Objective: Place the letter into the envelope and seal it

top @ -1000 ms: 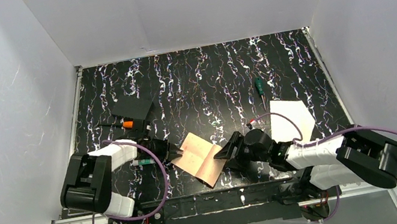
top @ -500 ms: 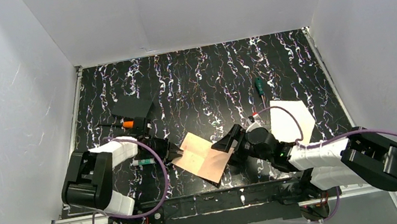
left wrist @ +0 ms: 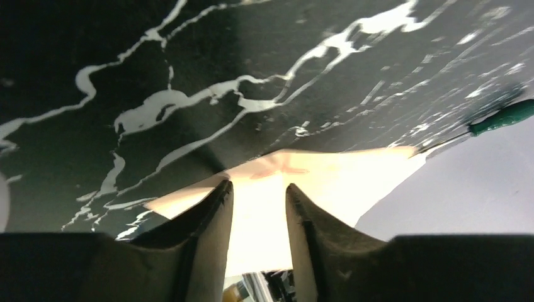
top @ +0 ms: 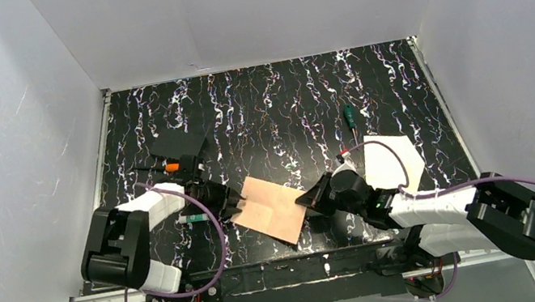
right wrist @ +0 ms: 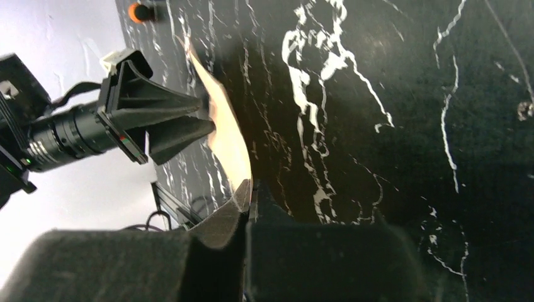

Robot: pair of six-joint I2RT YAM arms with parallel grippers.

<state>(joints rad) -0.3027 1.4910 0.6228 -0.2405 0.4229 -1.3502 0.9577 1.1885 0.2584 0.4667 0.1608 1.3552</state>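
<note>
The cream envelope (top: 270,210) hangs low over the near middle of the table, between my two grippers. My right gripper (top: 307,200) is shut on its right edge; in the right wrist view the fingertips (right wrist: 252,187) pinch the envelope (right wrist: 228,141). My left gripper (top: 237,204) is at the envelope's left corner. Its jaws stand a little apart, and in the left wrist view (left wrist: 258,186) the envelope (left wrist: 334,176) shows through the gap. The right wrist view also shows the left gripper (right wrist: 206,117) at the paper's edge. The white letter (top: 406,154) lies flat to the right, behind my right arm.
A black square card (top: 179,143) and an orange-tipped item (top: 172,167) lie at the back left. A green-handled tool (top: 349,115) lies behind the letter. The right arm's cable (top: 379,150) arcs over the letter. White walls enclose the table.
My right gripper has shut on the envelope's right edge. The raised near corner of the envelope has come down flatter. My left jaws have parted slightly.
</note>
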